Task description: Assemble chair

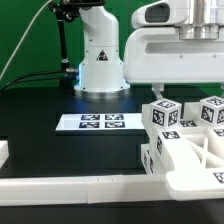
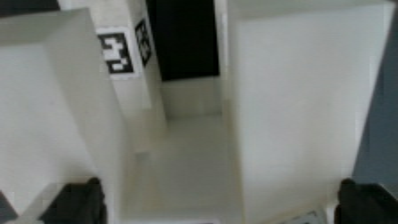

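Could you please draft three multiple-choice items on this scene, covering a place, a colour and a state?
1. In the exterior view, the marker board lies
A. left of the chair parts
B. right of them
C. on top of them

2. The table surface is
A. white
B. black
C. green

3. The gripper is
A. shut on a leg
B. shut on nothing
C. open

Answers: 1 A, the board sits mid-table, the parts far right. 2 B, dark around the board. 3 C, its fingertips stand wide apart in the wrist view.
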